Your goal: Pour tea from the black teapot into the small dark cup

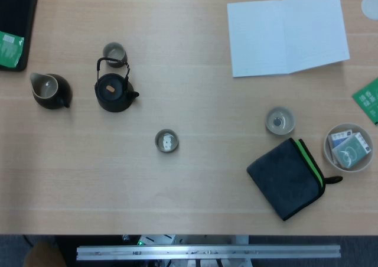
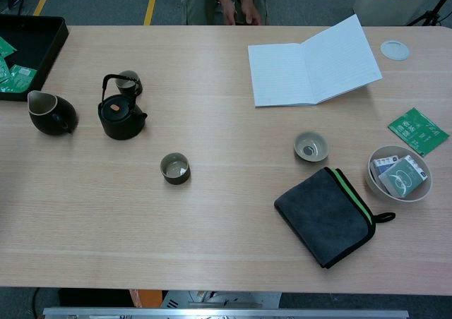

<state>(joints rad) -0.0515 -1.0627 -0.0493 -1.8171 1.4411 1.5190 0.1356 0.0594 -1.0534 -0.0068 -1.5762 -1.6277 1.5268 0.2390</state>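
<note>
The black teapot (image 1: 114,93) (image 2: 121,116) stands on the left part of the table, its hoop handle raised and its spout pointing right. A small dark cup (image 1: 166,141) (image 2: 175,169) sits to its lower right, near the table's middle, upright with a pale inside. Another small dark cup (image 1: 114,54) (image 2: 128,83) stands just behind the teapot. Neither of my hands shows in the head view or the chest view.
A dark pitcher (image 1: 50,91) (image 2: 49,113) stands left of the teapot. A pale cup (image 1: 279,120) (image 2: 311,147), a folded grey cloth (image 1: 287,178) (image 2: 325,215), a bowl of packets (image 1: 350,147) (image 2: 400,173) and an open notebook (image 1: 287,31) (image 2: 312,63) lie on the right. A black tray (image 1: 16,19) (image 2: 25,54) fills the far left corner.
</note>
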